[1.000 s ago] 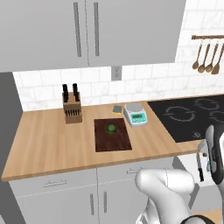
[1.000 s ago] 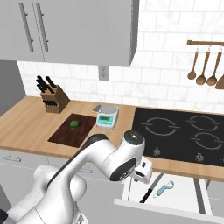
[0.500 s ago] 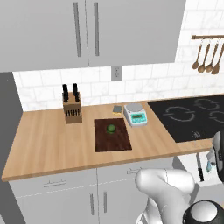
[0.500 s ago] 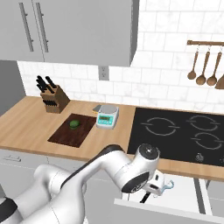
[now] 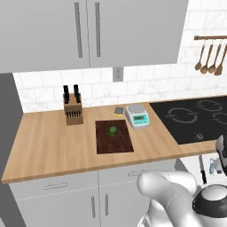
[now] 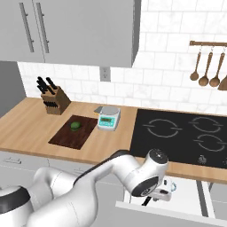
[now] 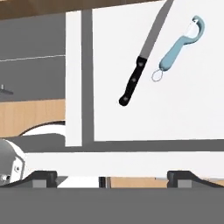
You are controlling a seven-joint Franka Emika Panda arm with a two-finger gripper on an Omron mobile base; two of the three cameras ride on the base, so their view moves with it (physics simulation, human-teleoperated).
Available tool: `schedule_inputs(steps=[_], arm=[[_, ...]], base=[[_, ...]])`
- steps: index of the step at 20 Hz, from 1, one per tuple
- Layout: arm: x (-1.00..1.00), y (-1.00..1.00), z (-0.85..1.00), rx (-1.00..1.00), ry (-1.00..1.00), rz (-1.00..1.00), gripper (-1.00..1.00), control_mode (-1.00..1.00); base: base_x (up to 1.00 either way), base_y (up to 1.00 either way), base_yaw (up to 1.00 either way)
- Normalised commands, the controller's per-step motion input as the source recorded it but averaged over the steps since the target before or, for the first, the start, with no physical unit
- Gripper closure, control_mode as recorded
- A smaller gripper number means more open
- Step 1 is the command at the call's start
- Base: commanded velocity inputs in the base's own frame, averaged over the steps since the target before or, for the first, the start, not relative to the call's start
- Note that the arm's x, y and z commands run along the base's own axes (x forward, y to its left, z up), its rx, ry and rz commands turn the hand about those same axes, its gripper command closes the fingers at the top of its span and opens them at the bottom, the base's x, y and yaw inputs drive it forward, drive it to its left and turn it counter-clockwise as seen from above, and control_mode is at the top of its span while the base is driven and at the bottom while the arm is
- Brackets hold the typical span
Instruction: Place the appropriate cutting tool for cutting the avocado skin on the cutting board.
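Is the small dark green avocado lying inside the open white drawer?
No, the small dark green avocado rests on the dark brown wooden cutting board on the counter.

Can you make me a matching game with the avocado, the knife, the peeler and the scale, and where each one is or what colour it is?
Things:
1. avocado
2. knife
3. peeler
4. scale

Matches:
A. light blue
B. on the board
C. on the counter, next to the stovetop
D. black handle, in the white drawer

Pairs: 1-B, 2-D, 3-A, 4-C
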Motion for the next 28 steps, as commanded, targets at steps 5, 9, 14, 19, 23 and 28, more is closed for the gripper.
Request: schedule_inputs(steps=[5,9,14,19,23,28], arm=[[-0.09,-0.08,-0.27,0.0,0.06,0.15,-1.0,-1.0],[-0.27,0.0,-0.31,0.0,0.07,0.11,-1.0,-1.0],[-0.49,0.0,-0.24,0.0,0.07,0.1,-1.0,-1.0],[-0.63,0.0,-0.21,0.0,0.07,0.08,-1.0,-1.0],[-0.17,0.0,0.4,0.0,0.06,0.01,-1.0,-1.0],[0.7,-0.12,0.67,0.01,0.17,0.0,-1.0,-1.0]], base=[[0.0,0.0,0.0],[0.0,0.0,0.0],[0.0,0.0,0.0],[0.0,0.0,0.0],[0.0,0.0,0.0],[0.0,0.0,0.0]])
